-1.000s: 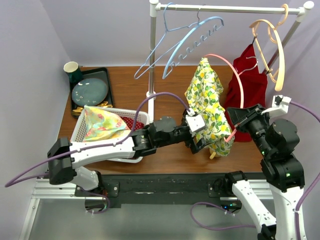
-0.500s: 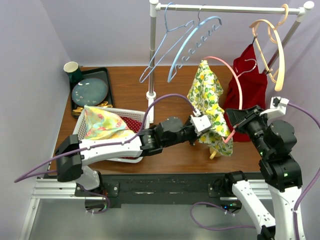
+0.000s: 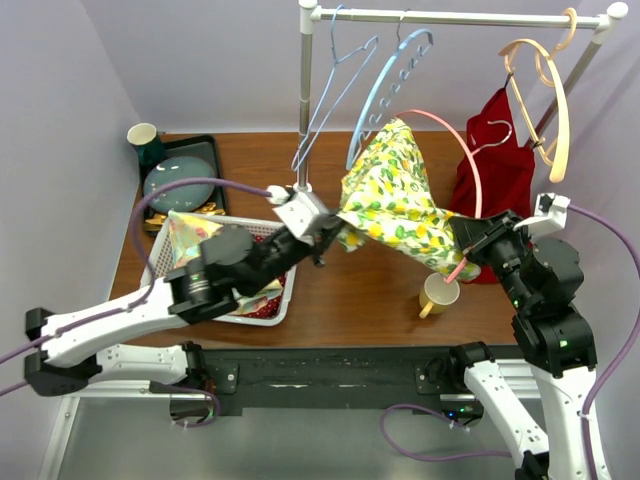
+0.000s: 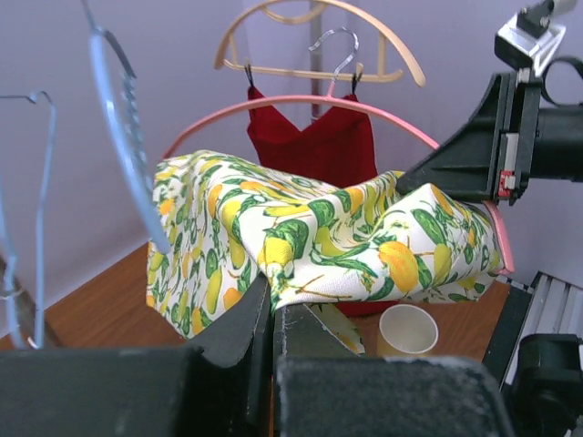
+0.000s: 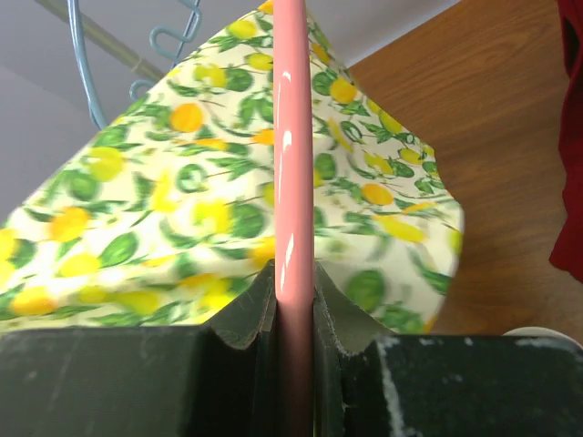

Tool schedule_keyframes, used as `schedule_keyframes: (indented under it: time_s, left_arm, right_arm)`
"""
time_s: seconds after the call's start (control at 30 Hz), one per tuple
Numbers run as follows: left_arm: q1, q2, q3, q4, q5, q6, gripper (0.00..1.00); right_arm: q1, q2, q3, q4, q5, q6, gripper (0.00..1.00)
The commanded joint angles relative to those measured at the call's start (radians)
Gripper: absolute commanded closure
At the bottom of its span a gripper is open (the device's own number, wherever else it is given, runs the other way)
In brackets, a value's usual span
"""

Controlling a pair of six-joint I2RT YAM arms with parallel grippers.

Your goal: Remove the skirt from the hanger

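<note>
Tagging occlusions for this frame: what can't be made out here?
- Top external: where the lemon-print fabric skirt hangs on the pink plastic hanger; the fabric covers it.
- Top external: white basket contents, under the left arm.
- Right wrist: hanger's hook, cut off by the top edge; skirt blurred.
- Left wrist: skirt's lower edge, behind the left gripper.

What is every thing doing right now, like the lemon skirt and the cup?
Lemon skirt: stretched sideways, on pink hanger, pinched by left fingers.
Pink hanger: clamped between right fingers.
Red dress: hanging on wooden hanger.
Cup: upright, empty.
Basket: holds cloth.
</note>
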Motion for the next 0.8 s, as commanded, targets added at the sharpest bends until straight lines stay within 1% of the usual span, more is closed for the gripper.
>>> schedule_keyframes:
  time_s: [0.0,0.03,0.1,0.23,0.3,0.37,0.5,0.53,0.7,0.77]
  left_arm:
    - [-0.005,-0.116,0.079,-0.043,-0.088,0.041,1.00]
    - [-0.005,-0.131,0.103,-0.043,-0.106,0.048,1.00]
    - [-0.006,-0.173,0.122,-0.104,-0.140,0.055,1.00]
    - [-0.005,-0.246,0.125,-0.117,-0.283,0.109,1.00]
    - [-0.005,-0.277,0.120,-0.109,-0.324,0.147,1.00]
    - [-0.005,-0.286,0.120,-0.100,-0.376,0.173,1.00]
    - [-0.005,-0.274,0.119,-0.075,-0.479,0.290,1.00]
    - [-0.005,-0.273,0.122,-0.071,-0.523,0.308,1.00]
    - [-0.005,-0.271,0.152,-0.063,-0.554,0.348,1.00]
    - [-0.005,-0.271,0.179,-0.102,-0.556,0.338,1.00]
  right_arm:
    - [-0.003,-0.005,-0.001,0.123,0.095,-0.034,1.00]
    - [-0.005,-0.005,-0.002,0.123,0.098,-0.034,1.00]
    - [-0.005,-0.007,-0.008,0.126,0.106,-0.036,1.00]
    - [-0.003,-0.002,-0.013,0.134,0.112,-0.034,1.00]
    - [-0.005,0.001,-0.010,0.134,0.110,-0.051,1.00]
    - [-0.005,0.007,-0.005,0.121,0.132,-0.066,1.00]
    - [-0.003,0.002,0.004,0.108,0.156,-0.094,1.00]
    - [-0.003,0.001,0.004,0.109,0.158,-0.094,1.00]
    - [-0.003,-0.001,0.001,0.112,0.158,-0.093,1.00]
    - [-0.003,0.004,-0.004,0.117,0.158,-0.093,1.00]
